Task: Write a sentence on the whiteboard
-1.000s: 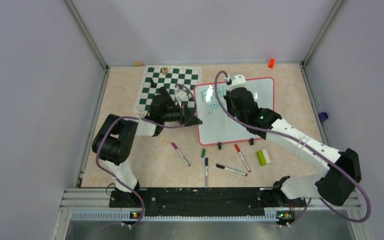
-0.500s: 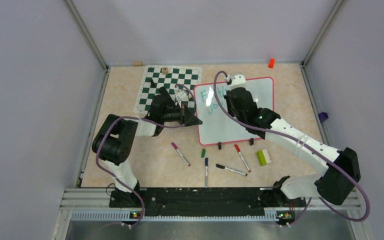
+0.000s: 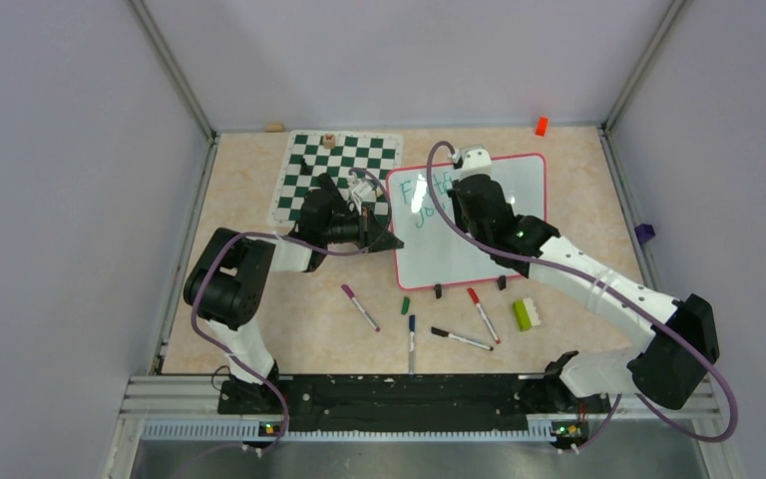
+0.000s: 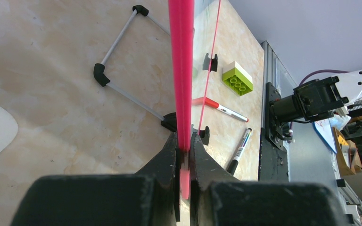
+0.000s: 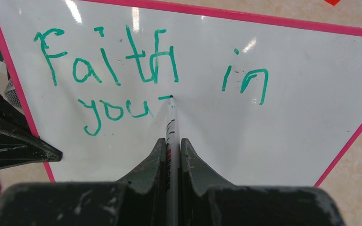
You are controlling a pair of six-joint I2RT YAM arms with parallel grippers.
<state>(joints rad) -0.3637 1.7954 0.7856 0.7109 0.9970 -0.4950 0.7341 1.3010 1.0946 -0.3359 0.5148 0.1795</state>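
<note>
While pink-framed glossy white whiteboard is clamped by left gripper, slim white marker pinched in right gripper, tip on board nr teal handwritten sentence, "faith in you".

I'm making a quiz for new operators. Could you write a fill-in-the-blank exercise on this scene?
The right pincer holds the slim white marker, its tip on the glossy white whiteboard's ____ line of writing.
The teal-green handwritten sentence reads "Faith in ____" so far.
The left pincer clamps the whiteboard's thin ____ frame.
Missing words: second; you; pink.
</note>
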